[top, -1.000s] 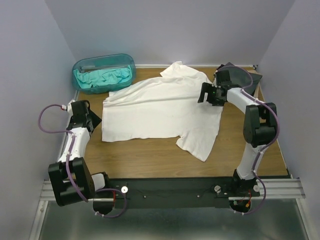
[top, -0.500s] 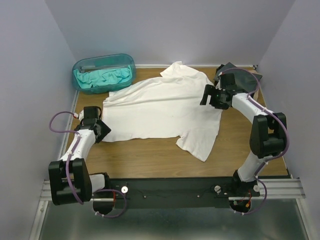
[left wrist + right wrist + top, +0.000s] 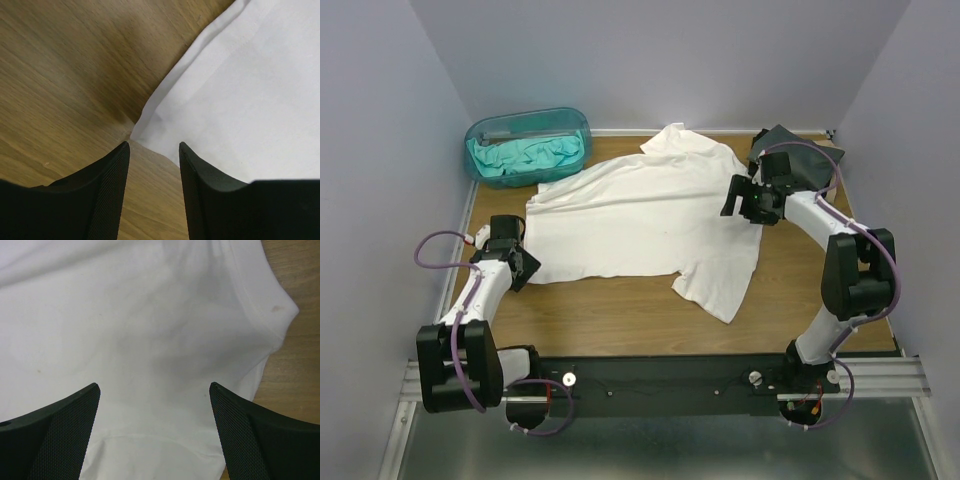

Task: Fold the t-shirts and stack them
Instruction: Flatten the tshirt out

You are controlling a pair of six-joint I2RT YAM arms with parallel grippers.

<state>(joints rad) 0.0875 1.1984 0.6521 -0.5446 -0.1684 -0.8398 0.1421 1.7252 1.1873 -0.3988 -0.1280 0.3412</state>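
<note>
A white t-shirt (image 3: 640,215) lies spread flat across the wooden table (image 3: 620,315), one sleeve trailing toward the front right. My left gripper (image 3: 527,267) stands open at its near left corner. In the left wrist view only bare wood lies in the left gripper (image 3: 153,145), and the white t-shirt's corner (image 3: 240,100) lies just ahead of the fingertips. My right gripper (image 3: 733,196) hovers open over the shirt's right side. The right wrist view shows the right gripper (image 3: 154,386) spread wide above the white t-shirt (image 3: 150,320). A teal shirt (image 3: 535,155) lies crumpled in the tub. Dark folded shirts (image 3: 810,155) sit at the back right.
The translucent teal tub (image 3: 552,113) stands at the back left corner. Walls close in the table on three sides. Bare wood shows along the front and the right edge.
My left gripper has moved nearer and to the right, up to the shirt's near left corner, and its jaws have narrowed slightly. The right arm's elbow has swung outward; its gripper stays over the shirt.
</note>
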